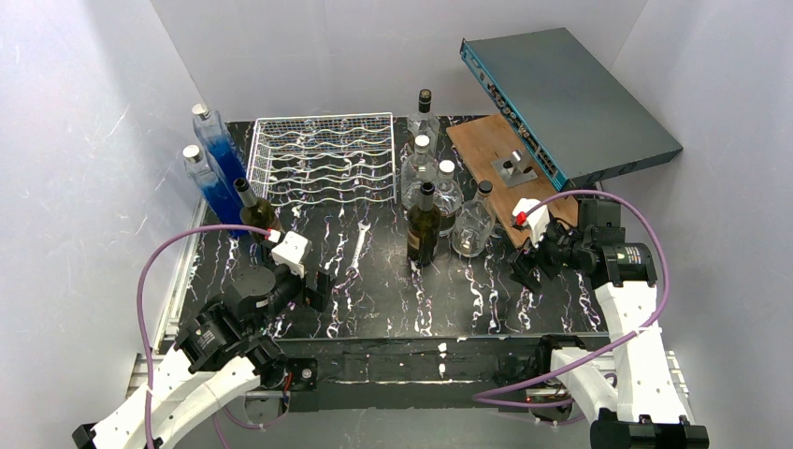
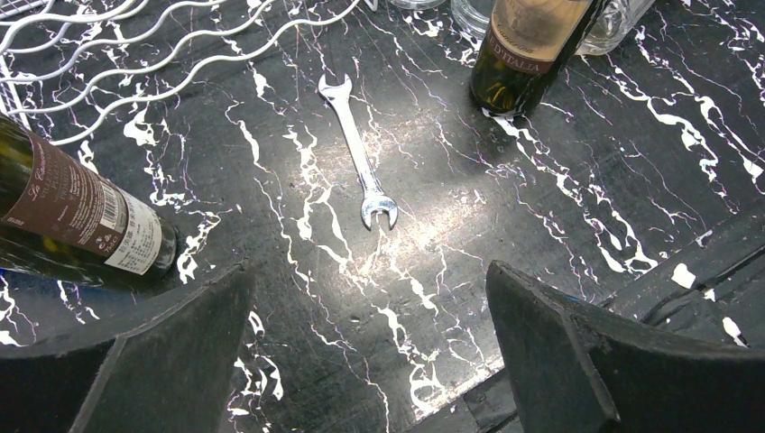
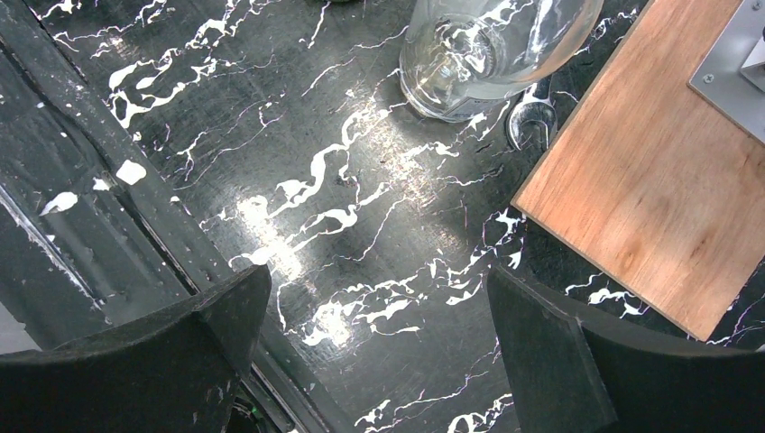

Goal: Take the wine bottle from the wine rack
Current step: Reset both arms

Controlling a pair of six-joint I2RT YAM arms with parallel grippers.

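The silver-white wire wine rack [image 1: 323, 159] stands at the back left of the table, and I see no bottle lying in it. Its front wires show in the left wrist view [image 2: 135, 54]. A dark wine bottle [image 1: 252, 210] stands on the table at the rack's front left corner; it also shows in the left wrist view [image 2: 81, 212]. A second dark wine bottle [image 1: 424, 224] stands at mid table [image 2: 532, 45]. My left gripper [image 1: 316, 285] [image 2: 368, 280] is open and empty, right of the first bottle. My right gripper [image 1: 526, 271] [image 3: 379, 275] is open and empty above the table.
Two blue bottles [image 1: 210, 159] stand left of the rack. Several clear glass bottles [image 1: 439, 182] [image 3: 487, 45] stand right of it. A wrench [image 1: 360, 245] [image 2: 359, 153] lies on the table. A wooden board [image 1: 505, 173] [image 3: 659, 171] and a tilted blue-grey box [image 1: 570, 94] are at the right.
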